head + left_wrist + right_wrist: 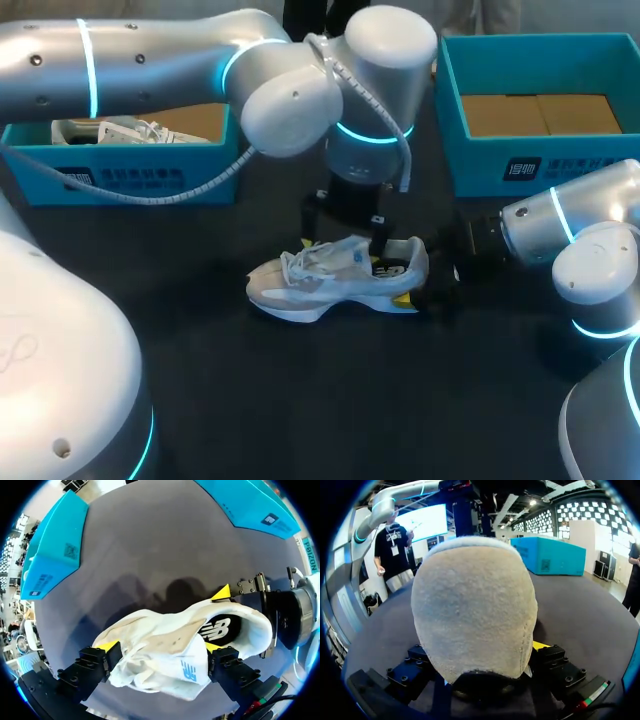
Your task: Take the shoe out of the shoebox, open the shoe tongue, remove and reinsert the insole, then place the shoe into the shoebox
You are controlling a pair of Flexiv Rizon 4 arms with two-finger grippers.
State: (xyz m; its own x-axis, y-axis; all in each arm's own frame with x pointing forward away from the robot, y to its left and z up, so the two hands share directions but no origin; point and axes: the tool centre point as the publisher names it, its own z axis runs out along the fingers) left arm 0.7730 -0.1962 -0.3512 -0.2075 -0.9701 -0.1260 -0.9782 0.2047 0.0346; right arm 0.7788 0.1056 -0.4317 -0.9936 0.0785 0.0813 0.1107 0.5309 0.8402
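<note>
A white sneaker (335, 280) lies on its sole on the dark table, toe to the left. My left gripper (348, 232) hangs over its middle. In the left wrist view this gripper (160, 646) is open, its yellow fingertips (107, 645) on either side of the tongue and laces of the sneaker (165, 650). My right gripper (428, 285) comes in from the right and is shut on the heel. The grey heel (475, 605) fills the space between the right gripper's (480, 647) fingers. One of its yellow tips (222, 592) presses against the heel's far side.
A teal shoebox (120, 165) stands at the back left with another white shoe (110, 130) in it. A second teal shoebox (560, 160) stands at the back right, its brown floor bare. Dark tabletop spreads in front of the sneaker.
</note>
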